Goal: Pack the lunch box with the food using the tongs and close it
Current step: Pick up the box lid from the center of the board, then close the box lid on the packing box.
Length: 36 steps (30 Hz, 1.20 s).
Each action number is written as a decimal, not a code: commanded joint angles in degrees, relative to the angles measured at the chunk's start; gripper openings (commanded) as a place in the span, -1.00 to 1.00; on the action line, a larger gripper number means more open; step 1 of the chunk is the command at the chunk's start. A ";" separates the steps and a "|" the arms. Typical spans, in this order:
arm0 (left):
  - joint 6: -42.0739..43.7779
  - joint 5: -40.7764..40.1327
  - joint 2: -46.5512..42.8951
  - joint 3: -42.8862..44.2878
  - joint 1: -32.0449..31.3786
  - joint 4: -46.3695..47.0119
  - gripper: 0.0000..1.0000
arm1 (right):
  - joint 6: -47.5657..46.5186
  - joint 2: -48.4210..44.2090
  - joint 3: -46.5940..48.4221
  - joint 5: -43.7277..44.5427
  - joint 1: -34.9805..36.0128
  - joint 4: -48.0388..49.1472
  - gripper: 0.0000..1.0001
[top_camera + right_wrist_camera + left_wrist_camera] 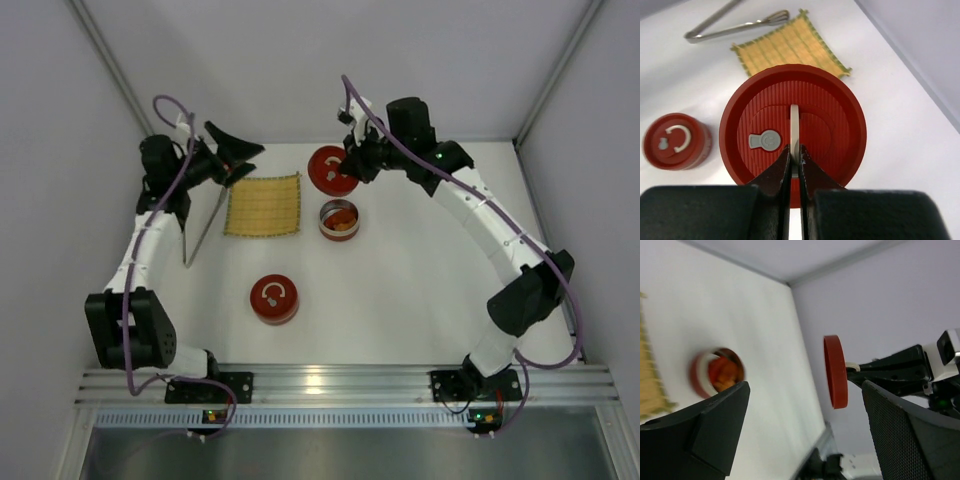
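Far left first: the left hand (245, 160) is seen released, fingers spread wide, nothing between them. The tongs (203, 228) are left lying on the worktop (420, 280) just below that hand on its near side, alongside the yellow mat (263, 205). Past the mat, off toward the other arm, the lunch box (338, 236) stands open with the food (342, 217) already inside, red and orange pieces.

Now the right hand (794, 152): it is clenched on the pale handle (794, 125) of the red lid (322, 172). The lid is carried directly beneath the fingers, with the box just to the hand's near side. A second red container (274, 299), closed, is set well apart toward the arm bases.

Trouble could be expected here. The lid is gripped only by a thin handle, so it may swing or tilt and be landed askew on the rim. The box itself could be nudged aside, since nothing braces it. Food piled near the rim might keep the lid from seating. The open left hand could also be brushed by the incoming lid.

The pinch on the handle is revealed best by the right wrist camera. The lid edge-on, apparently raised off the worktop, and the food deep in the box are offered by the left wrist camera. The spacing of both arms is given by the overhead view alone.
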 commanded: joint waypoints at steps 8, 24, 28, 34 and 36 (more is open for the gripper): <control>36.40 -10.27 -6.00 11.61 8.06 -33.95 0.97 | -7.31 12.42 5.66 6.81 -2.48 -8.50 -1.00; 40.71 -5.08 -9.87 2.90 8.06 -34.13 0.97 | -8.99 25.52 9.44 6.64 -1.87 -5.60 -1.00; 40.98 -4.82 -9.52 2.90 8.06 -34.48 0.97 | -8.81 26.05 9.18 5.59 -1.69 -5.08 -1.00; 41.77 -4.99 -9.08 4.04 8.06 -35.62 0.97 | -7.85 25.44 6.81 3.66 -1.78 -2.44 -1.00; 41.68 -4.99 -9.08 4.04 8.06 -35.62 0.97 | -7.06 25.00 5.93 2.69 -1.78 -1.39 -1.00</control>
